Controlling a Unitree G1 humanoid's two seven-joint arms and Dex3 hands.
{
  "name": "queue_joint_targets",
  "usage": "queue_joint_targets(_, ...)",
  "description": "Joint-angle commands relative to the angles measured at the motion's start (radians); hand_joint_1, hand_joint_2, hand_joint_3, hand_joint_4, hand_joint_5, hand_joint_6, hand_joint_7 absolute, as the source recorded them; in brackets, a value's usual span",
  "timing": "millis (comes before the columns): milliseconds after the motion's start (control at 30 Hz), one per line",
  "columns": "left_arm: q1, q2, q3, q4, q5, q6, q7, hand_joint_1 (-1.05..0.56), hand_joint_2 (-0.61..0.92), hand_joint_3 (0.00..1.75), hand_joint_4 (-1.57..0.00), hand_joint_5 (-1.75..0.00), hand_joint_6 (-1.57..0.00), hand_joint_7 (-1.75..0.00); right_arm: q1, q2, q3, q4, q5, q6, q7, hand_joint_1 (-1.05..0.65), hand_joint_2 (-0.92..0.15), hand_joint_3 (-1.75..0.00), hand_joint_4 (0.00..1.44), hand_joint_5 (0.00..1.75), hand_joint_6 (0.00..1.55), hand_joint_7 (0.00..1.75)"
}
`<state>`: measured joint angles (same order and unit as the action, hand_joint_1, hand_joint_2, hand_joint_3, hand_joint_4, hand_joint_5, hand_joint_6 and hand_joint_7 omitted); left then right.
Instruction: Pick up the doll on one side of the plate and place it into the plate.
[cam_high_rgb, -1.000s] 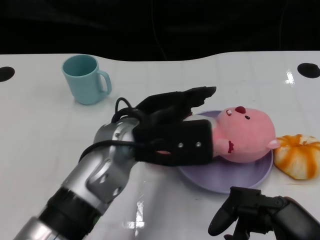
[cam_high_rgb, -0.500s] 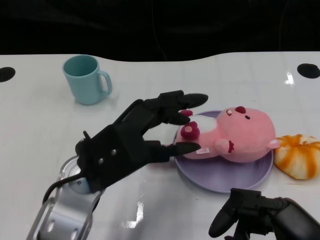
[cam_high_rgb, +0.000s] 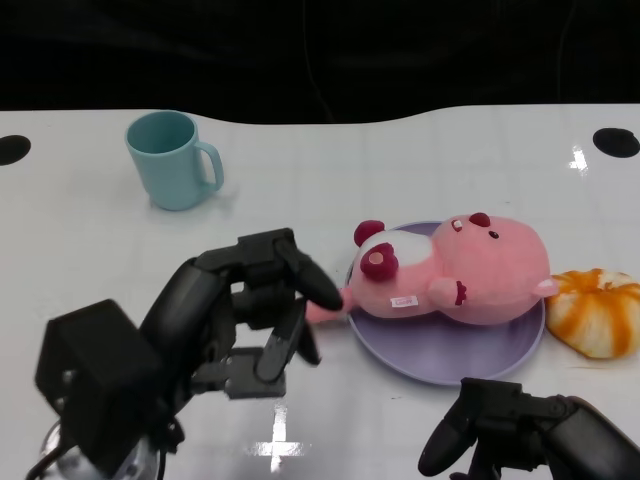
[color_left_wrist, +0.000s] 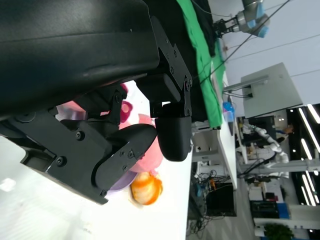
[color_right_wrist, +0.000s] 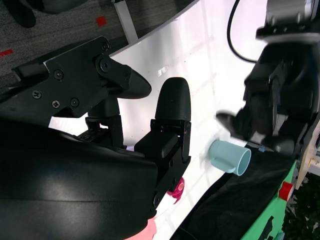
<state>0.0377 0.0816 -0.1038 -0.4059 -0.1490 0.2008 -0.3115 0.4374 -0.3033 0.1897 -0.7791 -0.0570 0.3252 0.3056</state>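
Observation:
The pink plush doll lies on its side in the purple plate, its tail sticking out over the plate's left rim. My left hand is pulled back to the left of the plate, fingers loosely bent, holding nothing and clear of the doll. My right hand rests at the table's near edge just below the plate, also empty. The left wrist view shows my left hand with a bit of the pink doll beyond its fingers. In the right wrist view my right hand holds nothing.
A teal mug stands at the back left, also seen in the right wrist view as the mug. An orange-and-white object lies against the plate's right rim. Black holes mark the table's far corners.
My left hand has let go of the doll and drawn back toward me, to the left of the plate, its fingers bending in. The doll stays in the plate. The right hand has not moved.

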Motion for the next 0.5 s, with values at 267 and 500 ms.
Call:
queue_joint_targets(267,0.176,0.046,0.051,-0.275,-0.177,0.308,0.039,-0.18,0.33,1.54,-0.97,-1.75,-0.8,-1.74,0.003,-0.011,-0.002,-0.031,-0.003,0.021,-0.002,-0.13,-0.65,-0.9,0.63,1.57,0.6,1.21)
queue_joint_targets(500,0.295,0.031,0.057,-0.375,-0.248,0.39,0.099,-0.13,0.3,1.59,-0.98,-1.75,-0.78,-1.75,0.002,-0.011,-0.008,-0.037,0.004,0.03,-0.001,-0.12,-0.65,-0.91,0.64,1.57,0.6,1.22)
